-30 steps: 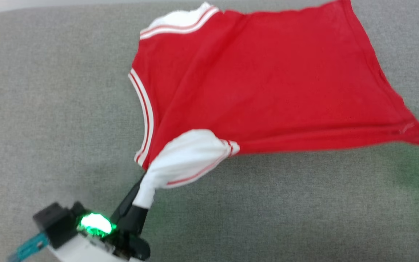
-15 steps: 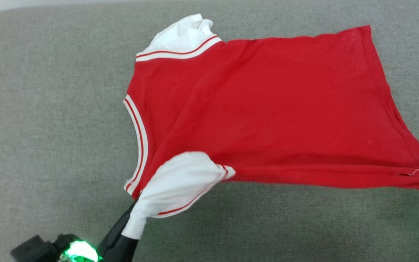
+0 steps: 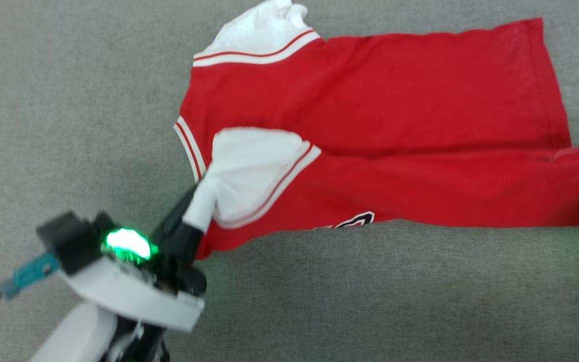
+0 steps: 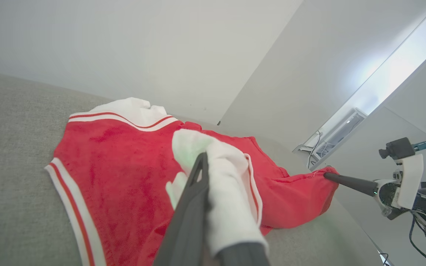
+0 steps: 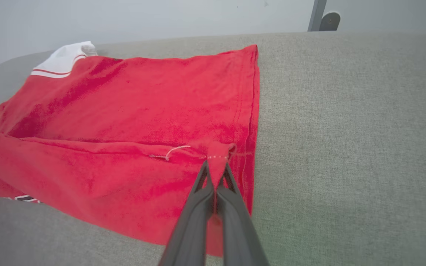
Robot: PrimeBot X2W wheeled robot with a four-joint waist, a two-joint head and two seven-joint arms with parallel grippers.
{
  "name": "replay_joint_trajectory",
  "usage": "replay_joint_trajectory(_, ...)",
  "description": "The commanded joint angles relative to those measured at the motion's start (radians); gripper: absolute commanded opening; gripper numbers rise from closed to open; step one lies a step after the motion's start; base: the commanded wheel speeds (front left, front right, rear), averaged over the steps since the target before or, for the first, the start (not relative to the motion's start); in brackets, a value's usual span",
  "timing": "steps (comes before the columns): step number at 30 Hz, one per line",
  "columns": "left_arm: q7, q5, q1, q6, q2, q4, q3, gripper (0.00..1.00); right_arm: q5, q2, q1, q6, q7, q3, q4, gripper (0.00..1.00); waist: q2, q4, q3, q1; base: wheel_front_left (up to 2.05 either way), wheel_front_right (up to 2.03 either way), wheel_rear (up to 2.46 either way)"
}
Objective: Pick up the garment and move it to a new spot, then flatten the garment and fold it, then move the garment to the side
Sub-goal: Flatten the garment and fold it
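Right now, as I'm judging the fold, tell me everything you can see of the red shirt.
The red shirt is soft knit cloth with white sleeves, red-and-white striped trim at the collar and sleeve seams, and a bit of black-and-white print at its near edge. It lies spread on the grey cushion, its near side lifted and partly doubled over the rest. The left claw pinches the near sleeve; the right claw pinches the hem corner.

Red garment (image 3: 420, 90) on grey surface (image 3: 68, 100).
The garment is bright red with white sleeves (image 3: 249, 166); its trim (image 3: 189, 146) has white and red stripes, and a black-and-white print (image 3: 355, 221) shows at one edge. The surface is plain grey weave; a lamp (image 3: 127, 244) glows green.
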Motion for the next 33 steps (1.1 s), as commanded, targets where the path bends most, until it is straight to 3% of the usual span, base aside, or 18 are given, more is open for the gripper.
replay_joint_trajectory(1,-0.007,0.001,-0.037,-0.005,-0.002,0.035,-0.006,0.0,0.007,-0.006,-0.043,-0.002,-0.001,0.013,0.031,0.0,0.0,0.009,0.023,0.0,0.0,0.0,0.0)
replay_joint_trajectory(14,-0.035,0.025,-0.263,-0.008,-0.046,0.368,-0.109,0.0,-0.005,-0.044,-0.225,-0.002,-0.069,0.115,0.276,0.0,0.0,0.033,0.09,0.0,0.0,0.0,0.0)
replay_joint_trajectory(19,-0.029,0.081,-0.304,-0.006,-0.032,0.509,-0.161,0.35,-0.018,-0.05,-0.249,-0.002,-0.121,0.171,0.35,0.0,0.0,0.032,0.083,0.0,0.0,0.0,0.0)
replay_joint_trajectory(20,-0.026,0.088,-0.31,-0.006,-0.032,0.531,-0.17,0.49,-0.02,-0.05,-0.252,-0.002,-0.131,0.183,0.36,0.0,0.0,0.031,0.077,0.0,0.0,0.0,0.0)
replay_joint_trajectory(21,-0.022,0.096,-0.317,-0.006,-0.03,0.548,-0.178,0.83,-0.021,-0.05,-0.252,-0.002,-0.141,0.195,0.369,0.0,0.0,0.031,0.069,0.0,0.0,0.0,0.0)
replay_joint_trajectory(22,-0.016,0.103,-0.321,-0.006,-0.025,0.565,-0.183,1.0,-0.023,-0.052,-0.252,-0.002,-0.153,0.207,0.377,0.26,0.0,0.031,0.059,0.0,0.0,0.0,0.0)
replay_joint_trajectory(23,-0.006,0.099,-0.324,-0.003,-0.023,0.577,-0.185,1.0,-0.023,-0.052,-0.252,-0.002,-0.166,0.213,0.386,0.42,0.0,0.031,0.048,0.0,0.0,0.0,0.0)
replay_joint_trajectory(24,0.006,0.1,-0.327,-0.002,-0.02,0.587,-0.192,1.0,-0.022,-0.051,-0.249,-0.002,-0.179,0.217,0.395,0.65,0.0,0.032,0.033,0.0,0.0,0.0,0.0)
replay_joint_trajectory(25,0.019,0.105,-0.333,0.004,-0.016,0.596,-0.195,1.0,-0.021,-0.05,-0.243,-0.002,-0.192,0.218,0.403,0.95,0.0,0.035,0.017,0.0,0.0,0.0,0.0)
replay_joint_trajectory(26,0.03,0.111,-0.34,0.009,-0.009,0.6,-0.196,1.0,-0.02,-0.049,-0.238,-0.002,-0.205,0.219,0.411,1.0,0.0,0.037,0.001,0.0,0.0,0.0,0.0)
replay_joint_trajectory(33,0.156,0.121,-0.369,0.034,0.072,0.53,-0.21,1.0,-0.012,-0.031,-0.209,-0.002,-0.255,0.216,0.429,1.0,0.0,0.046,-0.095,0.0,0.0,0.0,0.0)
